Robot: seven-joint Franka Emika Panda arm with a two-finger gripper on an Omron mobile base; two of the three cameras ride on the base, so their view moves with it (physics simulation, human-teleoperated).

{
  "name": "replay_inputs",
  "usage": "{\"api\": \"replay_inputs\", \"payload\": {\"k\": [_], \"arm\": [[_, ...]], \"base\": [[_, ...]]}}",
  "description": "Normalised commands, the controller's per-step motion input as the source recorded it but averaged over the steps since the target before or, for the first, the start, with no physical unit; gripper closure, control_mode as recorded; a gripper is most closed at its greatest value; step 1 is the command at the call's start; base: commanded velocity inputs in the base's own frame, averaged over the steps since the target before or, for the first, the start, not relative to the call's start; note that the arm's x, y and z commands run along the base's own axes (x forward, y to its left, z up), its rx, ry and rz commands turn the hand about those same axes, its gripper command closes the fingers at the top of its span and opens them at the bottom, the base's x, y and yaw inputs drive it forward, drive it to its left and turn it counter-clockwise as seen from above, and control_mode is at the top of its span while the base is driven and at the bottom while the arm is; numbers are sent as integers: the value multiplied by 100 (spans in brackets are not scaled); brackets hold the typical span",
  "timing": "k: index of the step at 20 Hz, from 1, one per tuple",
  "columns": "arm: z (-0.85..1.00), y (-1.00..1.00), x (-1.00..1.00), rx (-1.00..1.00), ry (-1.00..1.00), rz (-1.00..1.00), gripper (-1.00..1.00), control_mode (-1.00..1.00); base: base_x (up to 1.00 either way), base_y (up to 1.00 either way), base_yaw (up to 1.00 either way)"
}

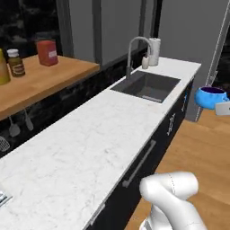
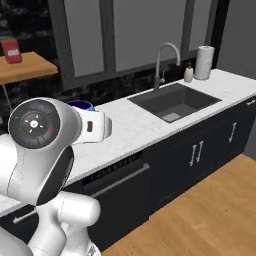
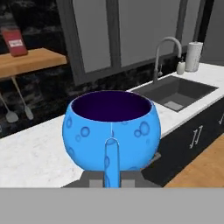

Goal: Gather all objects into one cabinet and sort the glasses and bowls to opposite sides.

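My gripper (image 3: 111, 168) is shut on the glossy blue mug (image 3: 111, 131), which has a dark purple inside and stands upright, held by its handle. In the left base view the blue mug (image 1: 209, 96) hangs at the far right, above the wooden floor and past the counter's edge, with the white hand (image 1: 223, 108) beside it. In the right base view only the rim of the blue mug (image 2: 80, 105) peeks out behind my arm. The black wall cabinet, the wooden bowl, the cream cup and the red mug are out of view.
A white marble counter (image 1: 90, 148) runs to a dark sink (image 1: 146, 86) with a curved faucet (image 1: 137, 49), a paper towel roll (image 2: 204, 62) and a soap bottle (image 2: 188, 74). A light wooden shelf (image 1: 45, 78) carries a red box (image 1: 47, 52) and jars (image 1: 16, 62).
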Motion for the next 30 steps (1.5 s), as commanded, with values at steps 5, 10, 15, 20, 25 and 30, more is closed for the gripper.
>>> {"api": "replay_inputs", "payload": {"k": [5, 10, 15, 20, 25, 30], "arm": [[0, 0, 0, 0, 0, 0, 100, 100], [0, 0, 0, 0, 0, 0, 100, 100], [0, 0, 0, 0, 0, 0, 100, 100], [0, 0, 0, 0, 0, 0, 100, 100], [0, 0, 0, 0, 0, 0, 100, 100], [0, 0, 0, 0, 0, 0, 100, 100]], "base": [[12, 0, -84], [15, 0, -83], [13, 0, -84], [47, 4, -73], [98, -1, -24], [100, -12, 0]]}}
